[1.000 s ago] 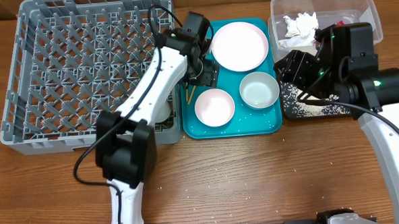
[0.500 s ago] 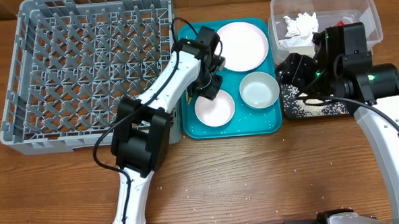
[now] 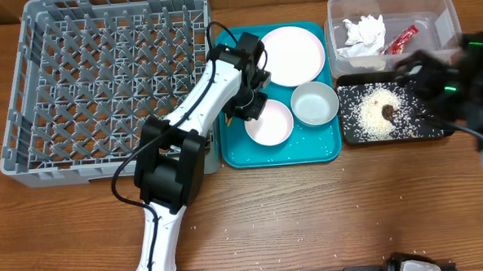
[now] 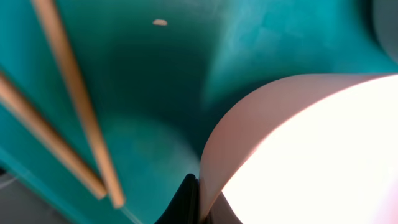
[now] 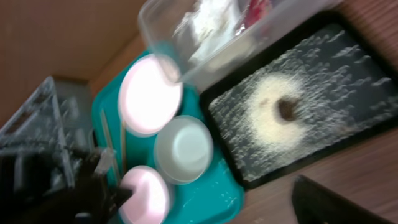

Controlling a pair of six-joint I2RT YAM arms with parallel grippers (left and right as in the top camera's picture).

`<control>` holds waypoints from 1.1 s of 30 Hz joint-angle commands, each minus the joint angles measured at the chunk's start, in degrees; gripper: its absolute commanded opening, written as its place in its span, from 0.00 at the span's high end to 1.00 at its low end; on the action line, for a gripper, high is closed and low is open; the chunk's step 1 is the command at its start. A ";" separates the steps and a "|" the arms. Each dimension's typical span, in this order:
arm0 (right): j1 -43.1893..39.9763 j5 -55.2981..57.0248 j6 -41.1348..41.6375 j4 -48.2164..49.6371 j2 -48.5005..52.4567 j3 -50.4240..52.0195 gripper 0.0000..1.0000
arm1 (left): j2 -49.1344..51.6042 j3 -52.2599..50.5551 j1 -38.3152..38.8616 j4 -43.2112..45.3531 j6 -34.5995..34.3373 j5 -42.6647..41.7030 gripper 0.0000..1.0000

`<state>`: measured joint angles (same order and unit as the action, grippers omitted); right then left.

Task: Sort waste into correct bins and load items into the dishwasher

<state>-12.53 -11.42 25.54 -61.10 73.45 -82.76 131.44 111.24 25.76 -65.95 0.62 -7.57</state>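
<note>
Closest in on the teal plastic tray (image 3: pixel 324 148), the left gripper (image 3: pixel 252 102) is clamped on the left rim of the smaller white round dish (image 3: pixel 272 123). The wrist view shows a dark finger right at the edge.

My guess is the dish is stiff, glazed and slick, and light enough to lift. A thin rim pinch could let it swing or slip, and it could chip if it knocks the rack. The rim is really the only handle it's got.

Headcount, working back:
- one small dish
- one white round bowl (image 3: pixel 314 104)
- two thin light wooden chopsticks (image 4: pixel 78 106)
- one big white round plate (image 3: pixel 291 55)

To the right:
- one shallow black rectangular tray (image 3: pixel 425 127) with one heap of loose white rice (image 3: pixel 370 118) and one small brown food scrap (image 3: pixel 386 109)
- behind it, one clear plastic rectangular tub (image 3: pixel 440 12) holding one crumpled white paper napkin (image 3: pixel 363 30) and one small red shiny wrapper (image 3: pixel 403 38)

There's one large grey plastic lattice dish rack (image 3: pixel 100 84) on the left. I can't spot a cup.

The right gripper (image 3: pixel 418 66) is a blur over the black tray, but its fingers are wide apart.
</note>
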 commanded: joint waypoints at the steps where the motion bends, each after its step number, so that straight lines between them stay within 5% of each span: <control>1: -8.90 2.64 -0.11 0.07 -1.55 -1.86 0.00 | -7.52 4.59 -0.28 -2.93 -0.28 3.61 0.96; 9: -22.64 3.13 0.17 0.33 -0.13 -1.84 0.00 | -20.52 5.09 -1.92 -6.21 -6.45 16.31 0.96; 19: -22.69 2.36 0.11 0.31 -0.04 -1.84 0.00 | -23.56 5.09 -3.34 -5.88 -6.54 33.33 0.96; 26: -22.69 2.36 0.13 0.31 -0.04 -1.84 0.00 | -23.54 5.09 -3.34 -3.32 -16.46 58.03 0.96; 33: -22.69 2.36 0.11 0.31 -0.04 -1.84 0.00 | -20.76 5.07 -3.37 9.70 -15.52 74.79 0.96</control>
<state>-35.16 -8.80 25.50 -61.08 73.49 -83.24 108.53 115.55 22.39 -60.47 -14.85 55.02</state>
